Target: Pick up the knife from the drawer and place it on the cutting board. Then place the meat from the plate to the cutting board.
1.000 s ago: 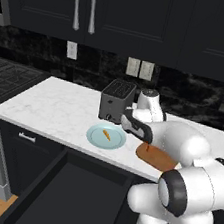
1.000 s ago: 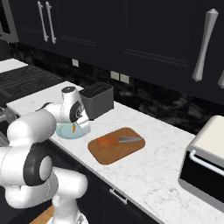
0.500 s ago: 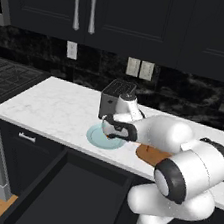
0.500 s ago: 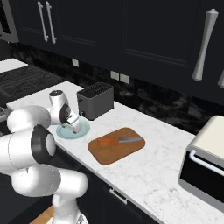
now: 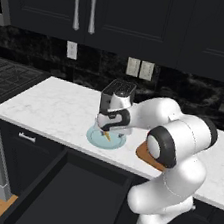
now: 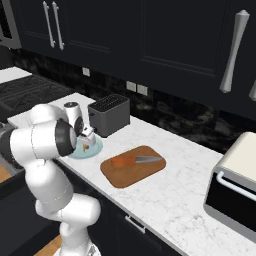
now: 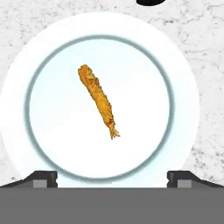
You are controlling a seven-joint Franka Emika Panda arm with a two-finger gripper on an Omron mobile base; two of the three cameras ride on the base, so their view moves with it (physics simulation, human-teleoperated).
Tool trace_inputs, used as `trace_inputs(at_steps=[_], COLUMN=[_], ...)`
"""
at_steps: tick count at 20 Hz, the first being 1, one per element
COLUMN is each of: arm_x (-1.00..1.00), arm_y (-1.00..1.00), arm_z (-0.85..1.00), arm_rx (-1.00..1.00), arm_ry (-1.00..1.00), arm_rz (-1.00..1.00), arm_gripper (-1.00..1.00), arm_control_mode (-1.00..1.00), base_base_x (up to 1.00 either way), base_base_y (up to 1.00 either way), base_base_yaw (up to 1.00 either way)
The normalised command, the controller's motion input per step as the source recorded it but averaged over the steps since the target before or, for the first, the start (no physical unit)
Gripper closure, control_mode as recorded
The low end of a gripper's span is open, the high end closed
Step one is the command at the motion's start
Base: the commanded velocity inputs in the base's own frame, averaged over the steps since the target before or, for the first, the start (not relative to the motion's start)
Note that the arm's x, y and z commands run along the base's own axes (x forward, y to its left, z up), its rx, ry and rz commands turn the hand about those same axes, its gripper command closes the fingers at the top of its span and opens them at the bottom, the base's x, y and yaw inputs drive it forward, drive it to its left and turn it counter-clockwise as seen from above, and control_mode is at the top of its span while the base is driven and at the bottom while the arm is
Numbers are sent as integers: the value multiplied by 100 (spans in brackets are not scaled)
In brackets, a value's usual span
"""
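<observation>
i am over the plate (image 7: 183,74) now, looking straight down at it. the meat (image 7: 98,99) lies in the middle of the plate, a thin orange stick, slanted, with its thick end up and its thin tail down in the hand view. my gripper (image 7: 112,177) hangs just above it with the jaws spread wide. one dark tip sits on each side of the plate's near rim, and nothing is between them.

the step now is to grab the meat. i think i should come down slowly and keep the meat right in the middle between the tips. the stick is slanted, so i would turn the hand a bit, so the tips close across its thin sides and not along its length. it is small, so i would aim for the thick part, not the tail, and squeeze softly so it does not slip or pop out. i should stop just short of the plate so i do not bang it.

the knife (image 6: 136,160) already lies on the cutting board (image 6: 131,175), orange handle to the left, blade to the right in the right base view. the board sits near the front edge of the worktop (image 5: 59,109), just beside the plate. there is room on the board next to the knife for the meat.

the drawer (image 5: 71,199) below the front edge of the worktop is pulled open, and it looks dark inside. a toaster (image 6: 109,115) stands right behind the plate.
</observation>
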Motion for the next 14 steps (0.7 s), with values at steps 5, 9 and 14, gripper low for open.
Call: trace_inputs(at_steps=[5, 9, 14], arm_x=[24, 34, 38], arm_y=[4, 2, 17], arm_z=[-27, -35, -27], arm_rx=[-7, -9, -8], arm_ry=[6, 9, 8], arm_rz=[7, 5, 4], arm_gripper=[-100, -100, -100], arm_control_mode=[-100, -100, -100], base_base_x=[0, 0, 0], base_base_y=[0, 0, 0], base_base_yaw=[0, 0, 0])
